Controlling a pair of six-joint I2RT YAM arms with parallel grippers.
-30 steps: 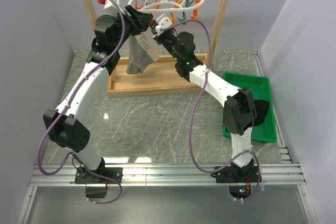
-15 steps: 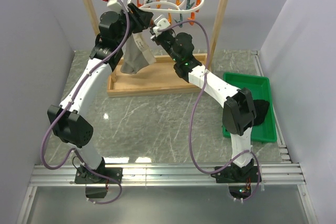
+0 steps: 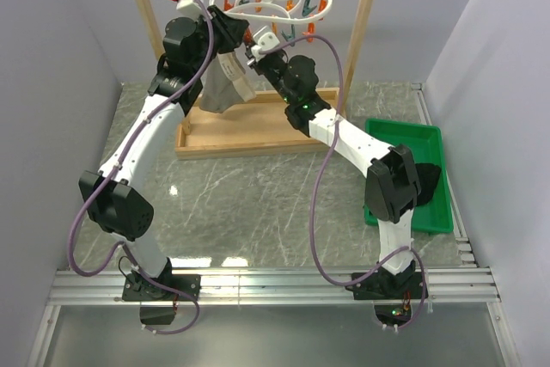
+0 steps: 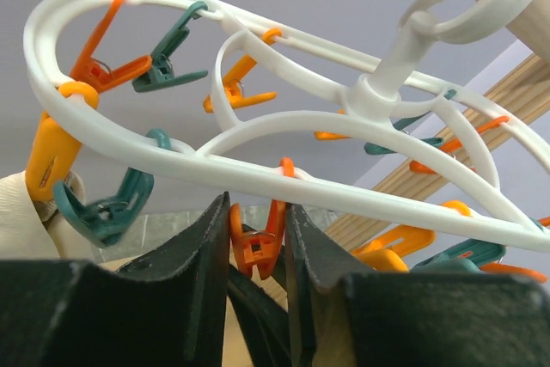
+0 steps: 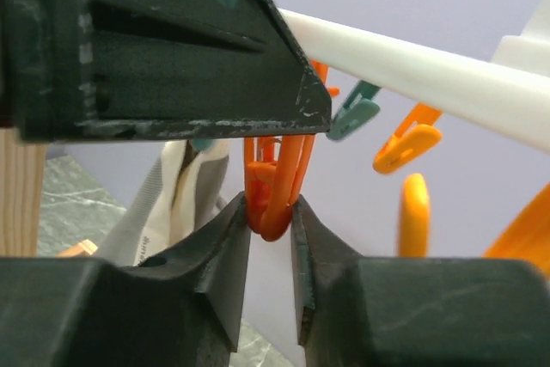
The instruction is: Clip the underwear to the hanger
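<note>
Underwear-clipping task, seen from above and from both wrists; we find the underwear (image 3: 219, 88) off the table (image 3: 258, 204), hanging limp below the left end of the hanger (image 4: 378, 92), which is hooked over the top bar of the wooden rack (image 3: 365, 32); its pale waistband sits up among the pins, though we cannot tell whether a pin or a finger holds it there. The left end effector (image 4: 257, 212) is raised under the hanger's white loop, fingers set against both sides of an orange clothespin (image 4: 255, 247), clamped on it as far as we can see. The right end effector (image 5: 271, 212) is closed on an orange pin end (image 5: 273, 199), the underwear just beside and behind it; whether both arms have the same pin we cannot tell. We judge the fabric light, soft and shapeless; it will droop and fold wherever unsupported, so the firmer waistband edge is the place to take hold, a short length pulled flat to feed into a pin's mouth. The pins look stiff, sprung and free to swing; we would squeeze the tails squarely, since an off-centre pinch is likely to twist a pin aside; the hanger itself may sway on its hook.
</note>
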